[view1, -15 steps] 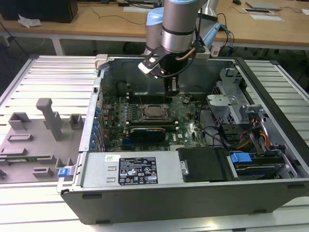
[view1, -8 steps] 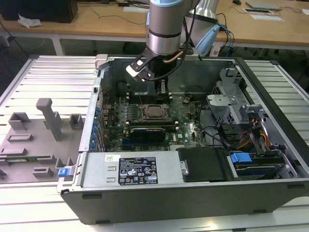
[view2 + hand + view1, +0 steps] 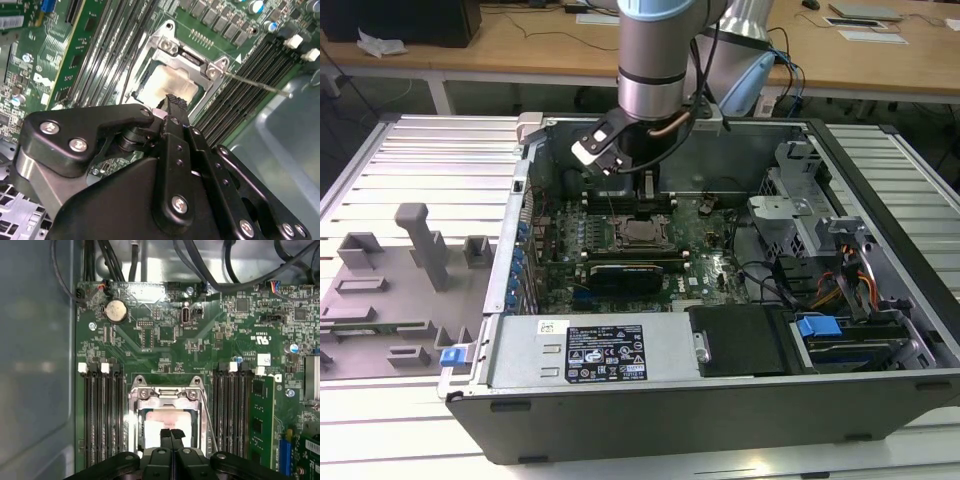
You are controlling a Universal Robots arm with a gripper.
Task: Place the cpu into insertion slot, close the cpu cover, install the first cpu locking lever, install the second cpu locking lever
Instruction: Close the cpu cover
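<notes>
You had gripper (image 3: 171, 436) fingers (image 3: 173, 106) pressed together, pinching nothing, tips just above cpu (image 3: 167, 421) under cover (image 3: 134, 415), likely for pushing; lever (image 3: 260, 86) stuck out unlatched.

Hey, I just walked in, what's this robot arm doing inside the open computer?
The robot arm's black gripper reaches down into the open grey computer case, fingertips shut together just over the small square silvery-grey cpu. The chip sits in the black-framed insertion slot on the green circuit board, and the thin silvery metal cpu cover appears to lie down around it. One thin metal locking lever sticks out sideways from the socket, apparently unlatched.
</notes>
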